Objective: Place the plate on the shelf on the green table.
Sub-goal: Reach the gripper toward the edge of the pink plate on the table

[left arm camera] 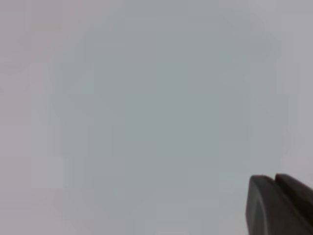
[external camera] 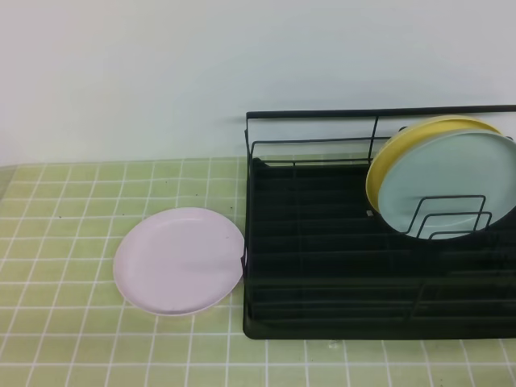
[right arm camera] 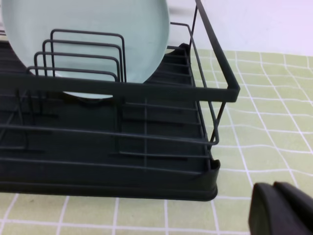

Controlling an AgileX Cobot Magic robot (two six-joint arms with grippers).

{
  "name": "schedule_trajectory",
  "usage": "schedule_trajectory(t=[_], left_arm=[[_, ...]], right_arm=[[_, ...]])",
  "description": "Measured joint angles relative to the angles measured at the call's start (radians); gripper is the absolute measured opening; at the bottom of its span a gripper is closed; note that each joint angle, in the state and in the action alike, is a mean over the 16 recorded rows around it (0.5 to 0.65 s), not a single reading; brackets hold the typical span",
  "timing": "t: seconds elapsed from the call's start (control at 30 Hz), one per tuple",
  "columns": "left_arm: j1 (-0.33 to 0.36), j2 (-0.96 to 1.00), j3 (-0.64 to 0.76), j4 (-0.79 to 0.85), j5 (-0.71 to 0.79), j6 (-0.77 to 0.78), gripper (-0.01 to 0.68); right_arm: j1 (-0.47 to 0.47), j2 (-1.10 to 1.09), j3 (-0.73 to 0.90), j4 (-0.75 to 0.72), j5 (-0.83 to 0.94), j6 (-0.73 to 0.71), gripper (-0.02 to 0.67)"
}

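Round pale pink-lilac plate point(external camera: 179, 260) lies flat on the light green tiled table point(external camera: 64, 234), just left of the black wire dish rack shelf point(external camera: 322, 274), its right rim nearly at the tray edge; untouched, so the step in hand looks like the first reach. To do it well: come in low at the plate's free left or near rim, get one finger under the shallow lip, pinch firmly, tip it upright, then drop it into an open divider slot left of the pale blue-green plate point(external camera: 447, 189) and yellow plate point(external camera: 403, 153) leaning at the rack's right end. Neither arm shows in the high view. Left gripper point(left arm camera: 281, 205) faces blank wall, jaws pressed together, empty. Right gripper point(right arm camera: 281, 210), also pressed shut and empty, hangs off the rack's near right corner
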Motion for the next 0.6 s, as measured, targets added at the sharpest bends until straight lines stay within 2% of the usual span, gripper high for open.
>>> schedule_trajectory(t=[0.13, 0.3, 0.47, 0.6], left_arm=[[0.000, 0.000, 0.000, 0.001, -0.094, -0.009, 0.000], [0.000, 0.001, 0.000, 0.009, -0.140, -0.036, 0.000], [0.000, 0.001, -0.015, 0.021, -0.129, -0.074, 0.000], [0.000, 0.002, -0.063, 0.032, -0.055, -0.108, 0.000]], right_arm=[[0.000, 0.000, 0.002, 0.000, 0.000, 0.000, -0.001], [0.000, 0.000, 0.012, 0.000, 0.000, 0.000, -0.001], [0.000, 0.000, 0.002, 0.000, 0.000, 0.000, -0.001], [0.000, 0.000, 0.002, 0.000, -0.001, 0.000, -0.001]])
